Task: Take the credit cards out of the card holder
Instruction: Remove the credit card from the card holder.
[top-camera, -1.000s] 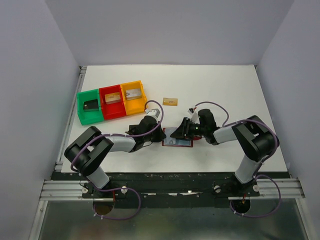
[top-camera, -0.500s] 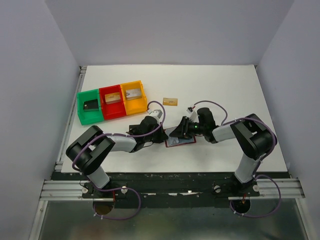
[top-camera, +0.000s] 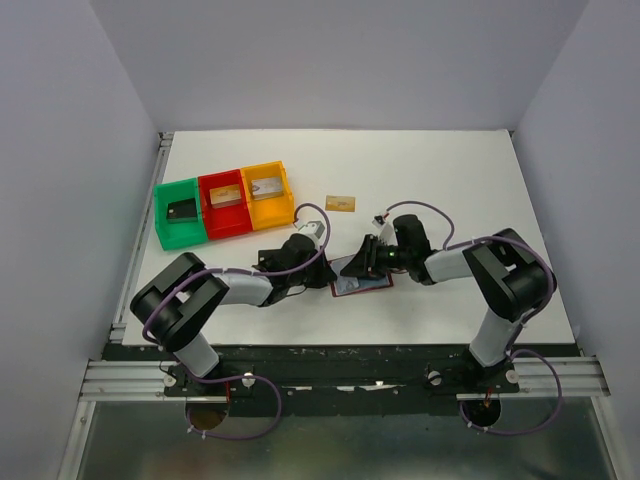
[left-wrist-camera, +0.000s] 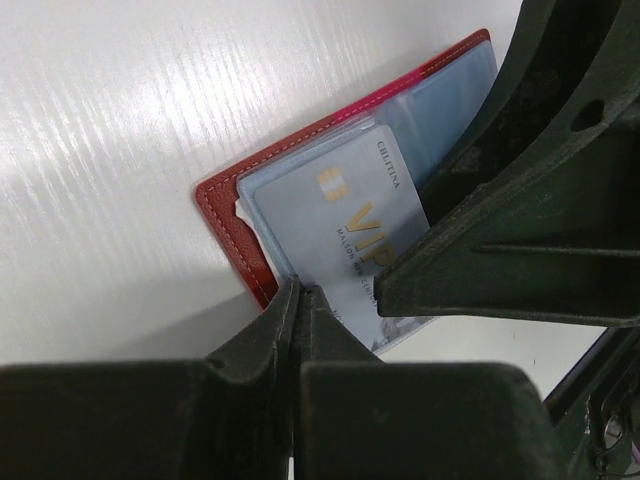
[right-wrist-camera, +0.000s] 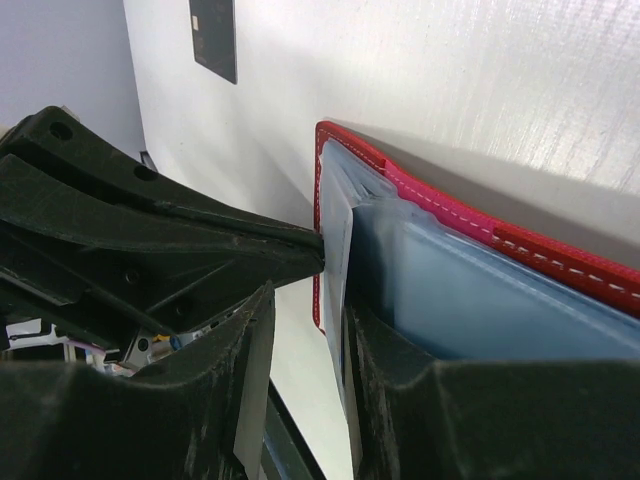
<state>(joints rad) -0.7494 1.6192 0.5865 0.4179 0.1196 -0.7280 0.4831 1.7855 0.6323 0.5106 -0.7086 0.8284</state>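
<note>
Open maroon stitched card holder (top-camera: 360, 283) lies on the white bench (top-camera: 450, 180); left end effector (left-wrist-camera: 298, 290) closed at its edge, right end effector (right-wrist-camera: 308, 300) narrowly astride a silver-grey plastic card (left-wrist-camera: 340, 225), grip unclear

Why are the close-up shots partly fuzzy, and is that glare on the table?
Left wrist view: left gripper looms dark and soft, print on the silver card is sharp, streaky glare on the table. Right wrist view: right gripper blurred, card holder stitching crisp. Top view: even light.
</note>
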